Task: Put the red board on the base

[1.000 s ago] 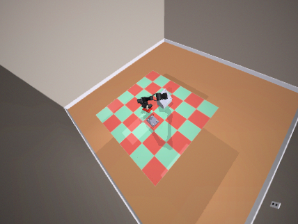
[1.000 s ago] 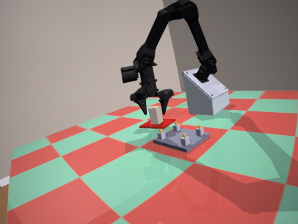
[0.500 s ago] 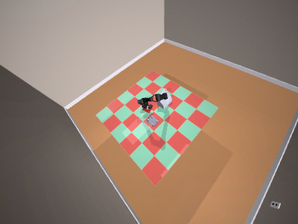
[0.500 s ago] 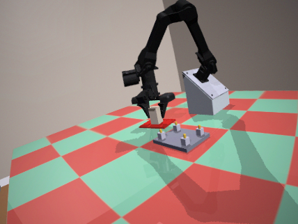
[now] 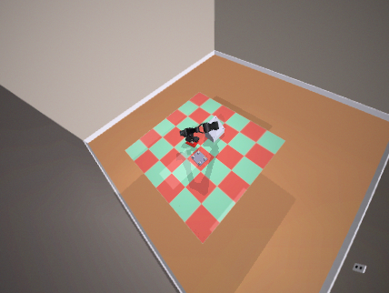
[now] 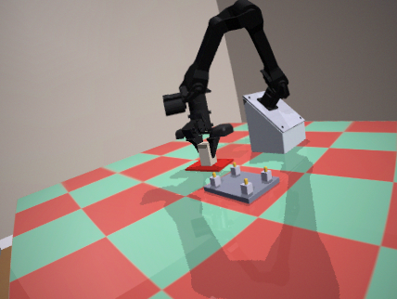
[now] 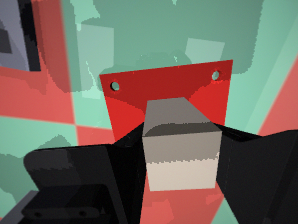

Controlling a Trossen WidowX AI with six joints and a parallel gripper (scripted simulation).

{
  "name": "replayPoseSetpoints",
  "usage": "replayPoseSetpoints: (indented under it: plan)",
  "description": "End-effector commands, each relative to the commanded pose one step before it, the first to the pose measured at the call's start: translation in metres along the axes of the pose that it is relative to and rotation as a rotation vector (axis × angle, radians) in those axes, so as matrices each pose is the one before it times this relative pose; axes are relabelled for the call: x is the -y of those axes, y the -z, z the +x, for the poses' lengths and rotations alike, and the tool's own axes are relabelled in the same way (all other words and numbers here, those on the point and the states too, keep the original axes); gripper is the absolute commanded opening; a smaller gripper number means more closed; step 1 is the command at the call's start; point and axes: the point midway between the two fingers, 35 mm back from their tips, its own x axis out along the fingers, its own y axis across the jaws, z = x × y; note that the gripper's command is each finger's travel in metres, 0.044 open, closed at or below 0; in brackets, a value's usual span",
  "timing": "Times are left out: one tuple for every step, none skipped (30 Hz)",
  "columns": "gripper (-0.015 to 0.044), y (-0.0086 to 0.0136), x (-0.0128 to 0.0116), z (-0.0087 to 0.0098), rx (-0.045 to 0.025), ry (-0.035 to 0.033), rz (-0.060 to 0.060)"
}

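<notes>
"What is the gripper (image 5: 192, 140) (image 6: 207, 150) (image 7: 169, 123) doing right now?"

"It's clamped on the square handle (image 6: 207, 154) (image 7: 182, 162), with a finger against each side. I'd call this the grasping step, with the carrying yet to come."

"And the red board (image 5: 191, 144) (image 6: 223, 164) (image 7: 165, 82)?"

"Directly beneath the gripper, flat on the worktop (image 5: 202, 220) (image 6: 134, 241) (image 7: 90, 137), handle side up. The wrist view shows two of its corner holes beyond the handle; the near edge I can't see there."

"Where does it have to go?"

"To the grey base (image 5: 199, 158) (image 6: 239, 188) (image 7: 25, 55), just beside the board and a little off from the gripper. It has four posts, each with a gold pin pointing up, and no board on them."

"So what does the next move call for?"

"A straight lift first, I'd say, high enough that the board's underside clears the pins. Then across to the base, turning the board to match the post pattern before lowering."

"Any worry?"

"Tilt. One grip in the middle could let the board rock, and a skewed board would catch on a pin. I'd check every hole over its pin before coming down."

"And farther off?"

"Beyond the base, the arm's pale wedge-shaped mount (image 5: 214, 129) (image 6: 269, 132), well apart from the gripper."
</notes>
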Motion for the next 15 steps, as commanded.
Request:
replayPoseSetpoints:
  plan:
    - [0.0000, -0.00015, 0.00005, -0.00516, 0.00043, -0.00213, 0.0061]
    - [0.0000, -0.00029, 0.00032, -0.00238, -0.00002, 0.00047, 0.0001]
    - [0.0000, -0.00027, 0.00031, -0.00239, -0.00003, 0.00044, 0.0001]
    - [0.0000, -0.00025, 0.00029, -0.00240, -0.00003, 0.00042, 0.0001]
    - [0.0000, -0.00023, 0.00028, -0.00242, -0.00003, 0.00039, 0.0001]
    - [0.0000, -0.00021, 0.00026, -0.00243, -0.00004, 0.00037, 0.0001]
    - [0.0000, -0.00019, 0.00024, -0.00244, -0.00004, 0.00034, 0.0001]
    - [0.0000, -0.00017, 0.00023, -0.00245, -0.00004, 0.00032, 0.0000]
    - [0.0000, -0.00016, 0.00021, -0.00246, -0.00004, 0.00029, 0.0000]
    - [0.0000, -0.00014, 0.00019, -0.00247, -0.00004, 0.00027, 0.0000]
    - [0.0000, -0.00012, 0.00017, -0.00248, -0.00005, 0.00024, 0.0000]
    - [0.0000, -0.00010, 0.00016, -0.00249, -0.00005, 0.00021, 0.0000]
    - [0.0000, -0.00008, 0.00014, -0.00250, -0.00005, 0.00019, 0.0000]
    - [0.0000, -0.00006, 0.00012, -0.00251, -0.00005, 0.00016, 0.0000]
    - [0.0000, -0.00004, 0.00010, -0.00252, -0.00005, 0.00014, 0.0000]
